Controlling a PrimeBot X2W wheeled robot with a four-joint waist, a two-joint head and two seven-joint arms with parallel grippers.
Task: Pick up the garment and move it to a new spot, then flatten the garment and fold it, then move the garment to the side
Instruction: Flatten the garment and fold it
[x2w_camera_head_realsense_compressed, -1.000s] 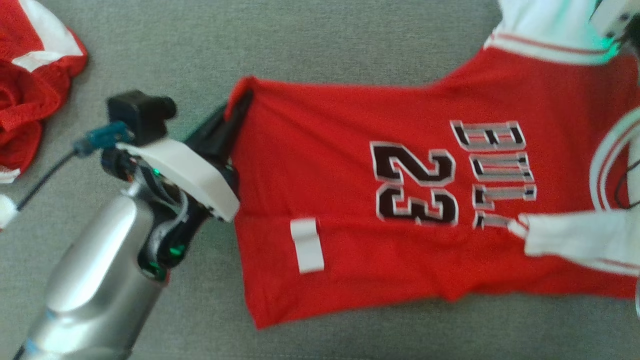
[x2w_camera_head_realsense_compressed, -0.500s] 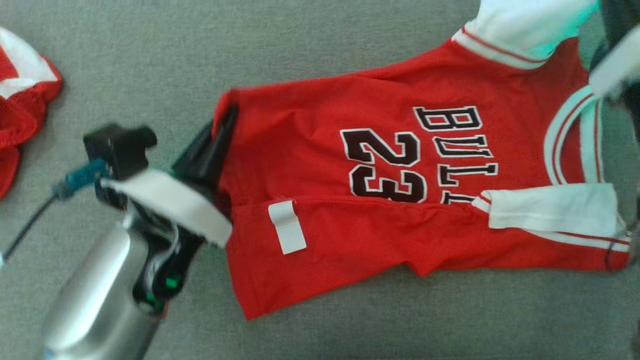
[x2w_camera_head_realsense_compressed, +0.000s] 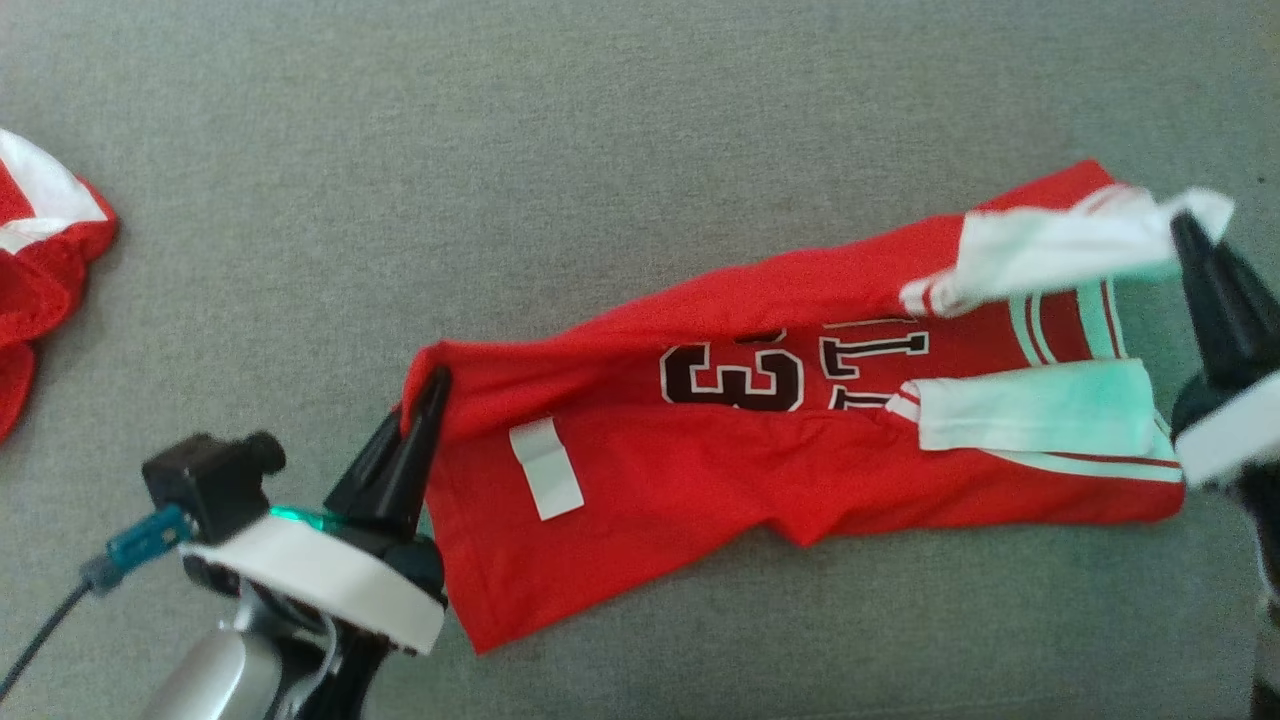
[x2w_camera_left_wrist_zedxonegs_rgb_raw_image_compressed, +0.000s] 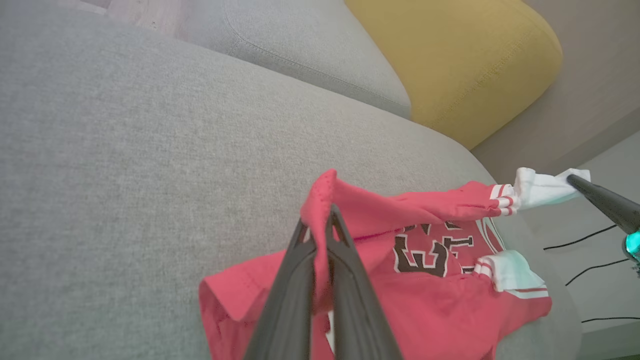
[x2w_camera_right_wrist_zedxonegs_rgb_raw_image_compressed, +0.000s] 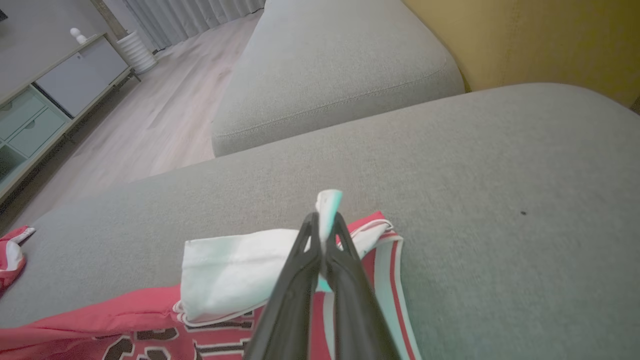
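In the head view a fold of the garment lay over its own print and hid part of the number and the letters. The lower white sleeve covered where the letters ended. The corner pinched by the left hand was lost behind its closed dark fingers, and the arm behind it ran off the bottom edge. The right hand was cut by the right edge, its closed tips buried in blurred white cloth. A second red-and-white cloth was cropped by the left edge. In both wrist views the garment's near part ran off the bottom edge, partly behind the fingers.
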